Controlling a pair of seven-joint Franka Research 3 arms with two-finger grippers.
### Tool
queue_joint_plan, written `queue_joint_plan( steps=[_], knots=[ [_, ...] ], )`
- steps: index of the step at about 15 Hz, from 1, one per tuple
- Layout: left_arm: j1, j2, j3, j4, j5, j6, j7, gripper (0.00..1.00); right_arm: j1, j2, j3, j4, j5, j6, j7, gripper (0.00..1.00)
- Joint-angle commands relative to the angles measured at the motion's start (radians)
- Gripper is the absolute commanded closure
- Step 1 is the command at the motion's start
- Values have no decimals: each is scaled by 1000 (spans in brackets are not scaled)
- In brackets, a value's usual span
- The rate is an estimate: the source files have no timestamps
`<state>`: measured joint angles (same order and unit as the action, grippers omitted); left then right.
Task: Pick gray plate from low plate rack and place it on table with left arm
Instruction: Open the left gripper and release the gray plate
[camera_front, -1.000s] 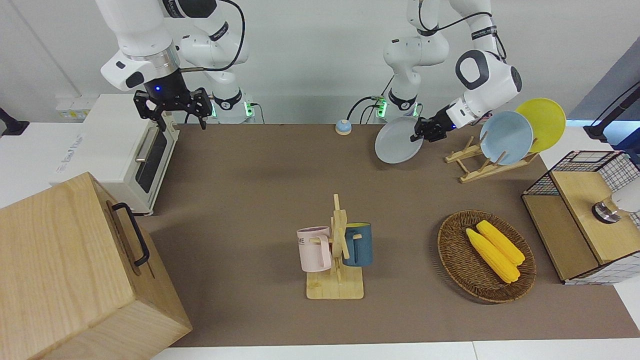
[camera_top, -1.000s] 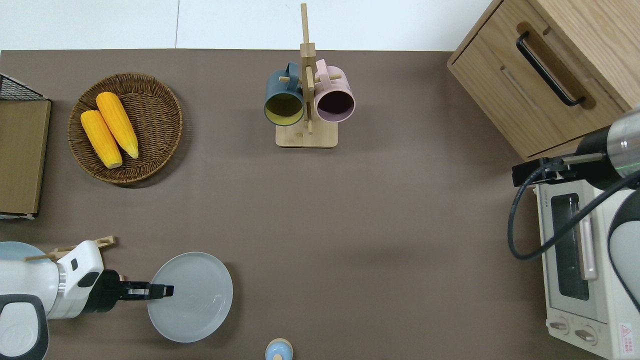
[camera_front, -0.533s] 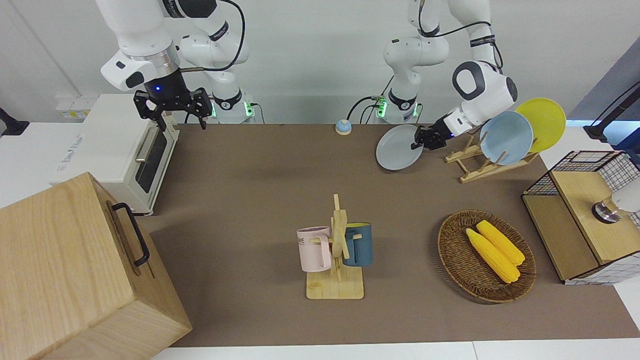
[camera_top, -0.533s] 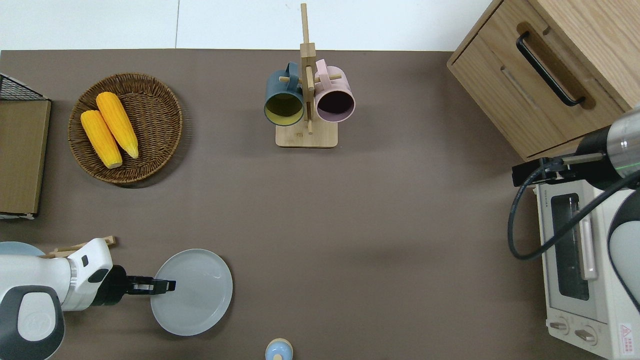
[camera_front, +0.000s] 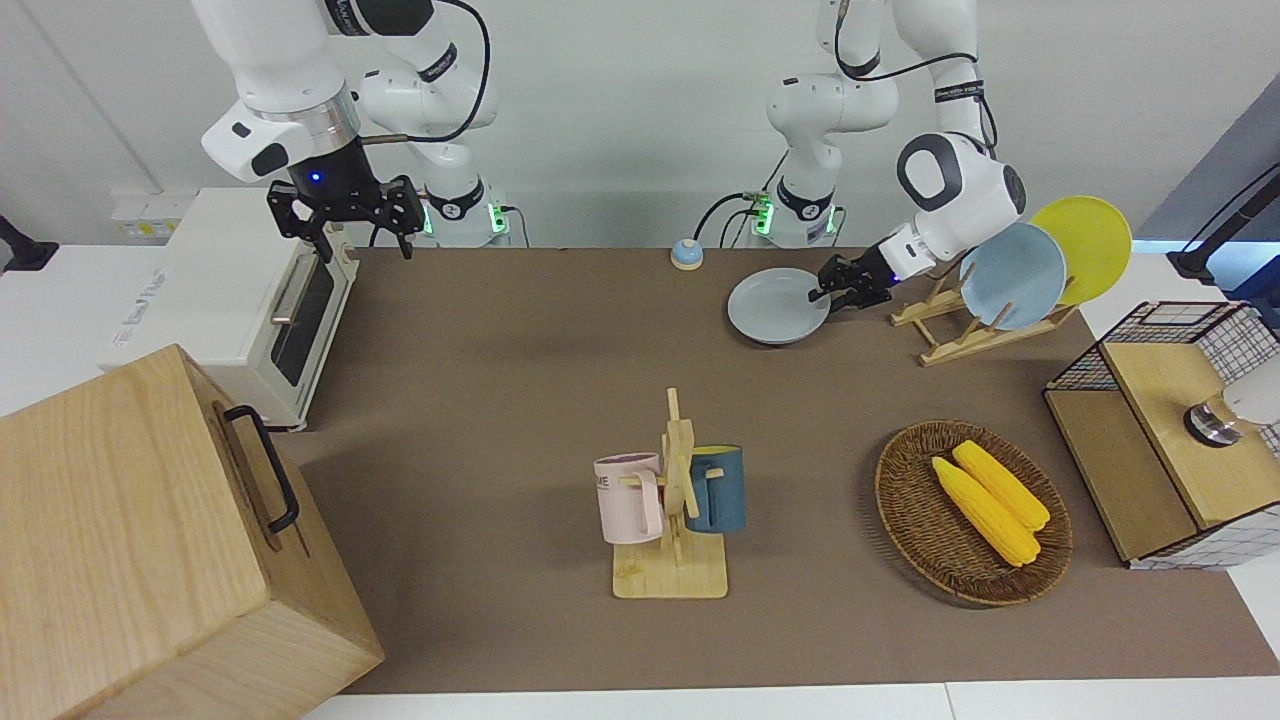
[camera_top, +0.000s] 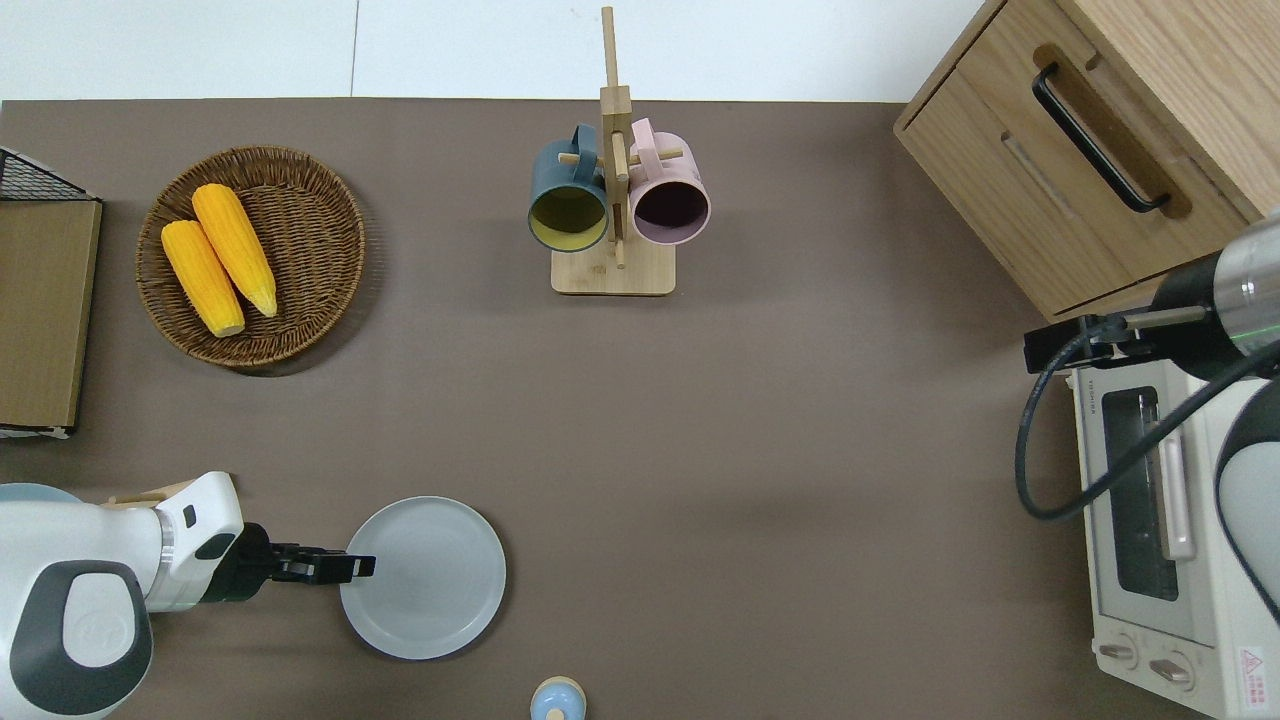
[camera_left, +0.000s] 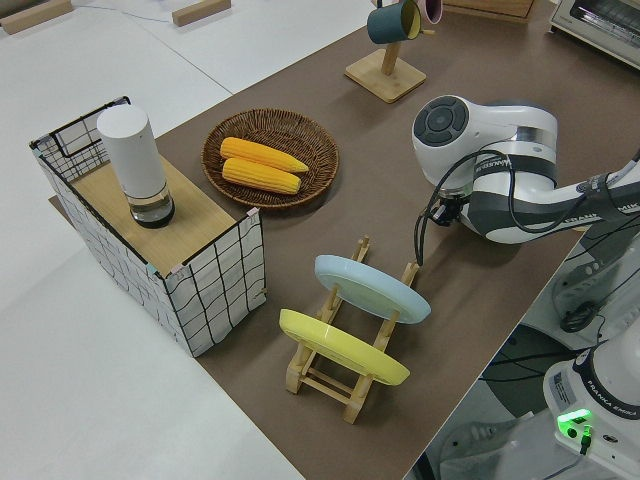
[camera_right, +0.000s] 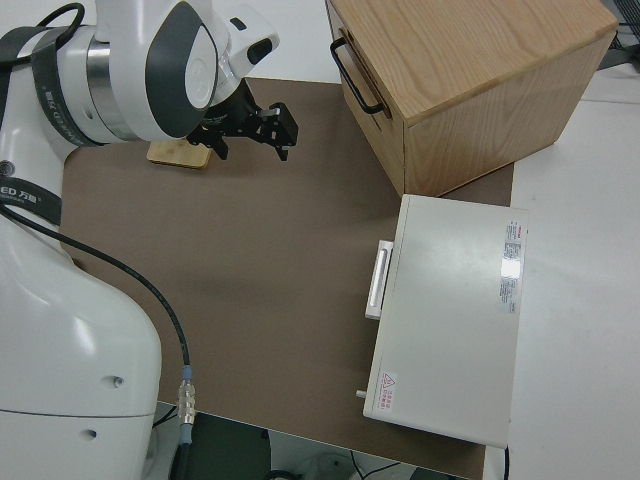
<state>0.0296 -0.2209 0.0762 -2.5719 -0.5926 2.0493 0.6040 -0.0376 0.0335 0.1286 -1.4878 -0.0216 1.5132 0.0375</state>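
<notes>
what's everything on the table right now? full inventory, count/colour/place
gray plate: 1, pale gray, flat on the table, near the robots
low plate rack: 1, light wood, left arm's end
light blue plate: 1, in the rack
yellow plate: 1, in the rack
wicker basket: 1, brown, holds the corn
corn cobs: 2, yellow
mug tree: 1, wood; dark blue mug, pink mug
wire crate: 1, wooden top, white cylinder on it
toaster oven: 1, white
wooden cabinet: 1
call bell: 1, blue
left gripper: opening at the gray plate's rim
right gripper: parked, open
</notes>
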Motion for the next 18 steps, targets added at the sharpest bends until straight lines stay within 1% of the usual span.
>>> queue_joint_plan(
  steps=[1, 4, 8, 10, 12, 15, 18],
  knots=[
    [-19, -24, 0, -2, 0, 23, 5, 2, -22, 9, 20, 21, -3, -16, 13, 17],
    [-17, -44, -15, 13, 37, 22, -16, 2, -22, 9, 20, 20, -3, -16, 13, 17],
    [-17, -87, -56, 90, 170, -20, -173, 2, -22, 9, 20, 21, -3, -16, 13, 17],
    [-17, -95, -70, 163, 221, -96, -248, 0, -22, 9, 20, 20, -3, -16, 13, 17],
    [-17, -94, -73, 258, 299, -184, -330, 2, -22, 9, 20, 21, -3, -16, 13, 17],
    [-17, -95, -73, 390, 379, -312, -363, 2, -22, 9, 20, 20, -3, -16, 13, 17],
    [-17, -95, -72, 502, 431, -411, -409, 0, -22, 9, 20, 20, -3, -16, 13, 17]
  ],
)
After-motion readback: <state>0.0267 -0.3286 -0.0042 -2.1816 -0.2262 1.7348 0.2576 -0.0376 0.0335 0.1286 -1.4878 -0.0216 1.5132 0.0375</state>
